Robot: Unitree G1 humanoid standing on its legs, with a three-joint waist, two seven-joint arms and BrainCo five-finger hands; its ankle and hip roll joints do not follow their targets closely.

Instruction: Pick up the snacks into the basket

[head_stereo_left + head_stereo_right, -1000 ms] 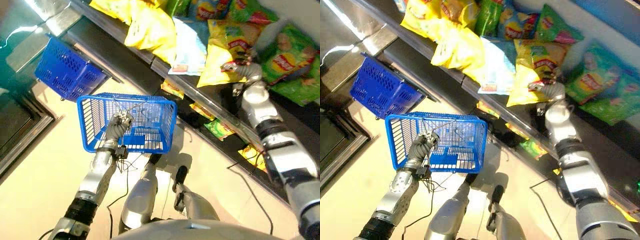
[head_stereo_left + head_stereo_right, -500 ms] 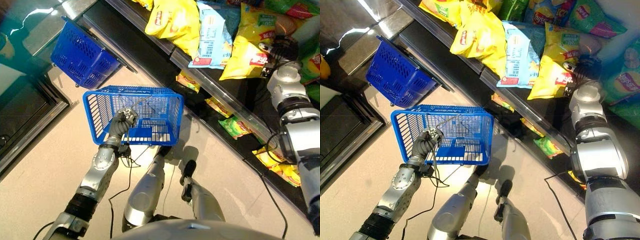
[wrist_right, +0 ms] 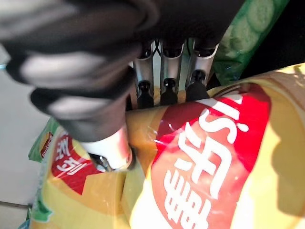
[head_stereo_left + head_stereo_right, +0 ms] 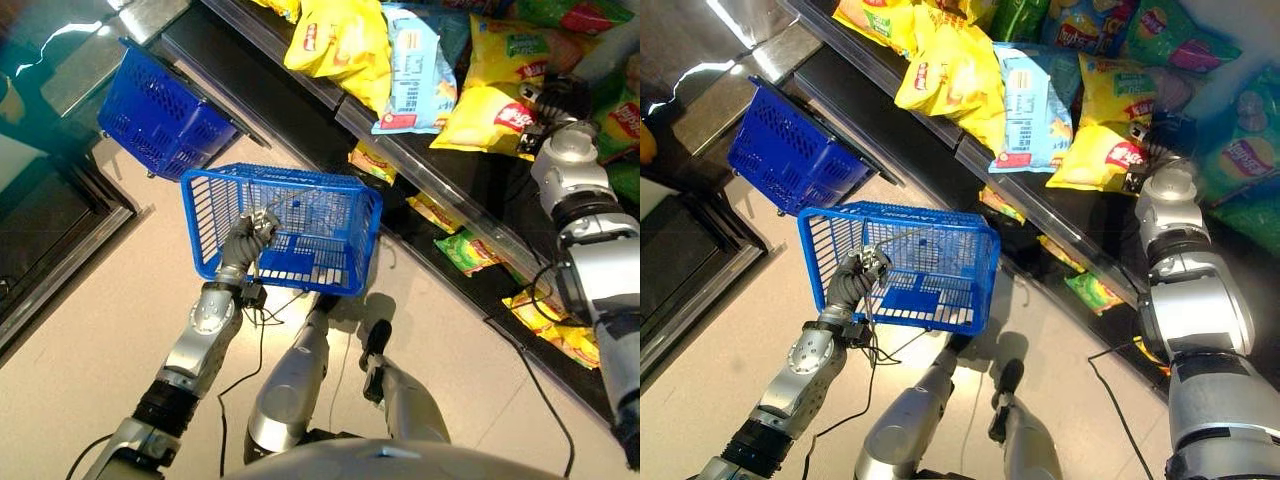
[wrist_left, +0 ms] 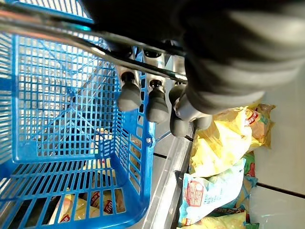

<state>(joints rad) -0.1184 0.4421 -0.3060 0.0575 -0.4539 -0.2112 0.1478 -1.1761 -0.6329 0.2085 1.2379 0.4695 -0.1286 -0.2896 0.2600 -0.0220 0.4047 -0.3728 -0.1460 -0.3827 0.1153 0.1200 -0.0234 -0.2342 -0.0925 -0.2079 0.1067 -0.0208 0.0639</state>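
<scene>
A shop aisle, seen from above. Across the upper right of the frame runs a dark display shelf (image 4: pixel 400 165) stocked with rows of snack bags: yellow crisp bags (image 4: pixel 340 45), a pale blue bag (image 4: pixel 415 60) and green bags (image 4: pixel 1175 35). More packets (image 4: pixel 460 250) sit on a lower tier. A blue plastic shopping basket (image 4: pixel 285 235) hangs over the pale tiled floor (image 4: pixel 90 350), and a second blue basket (image 4: pixel 160 110) rests at upper left.

- My right hand (image 3: pixel 119 114) has closed on the yellow chip bag (image 4: pixel 1095 150) on the shelf (image 4: pixel 1040 205); a second ago it only reached toward it.
- My left hand (image 4: pixel 245 240) has held the blue basket (image 4: pixel 350 235) by its wire handle (image 5: pixel 71 43) nearly still.
</scene>
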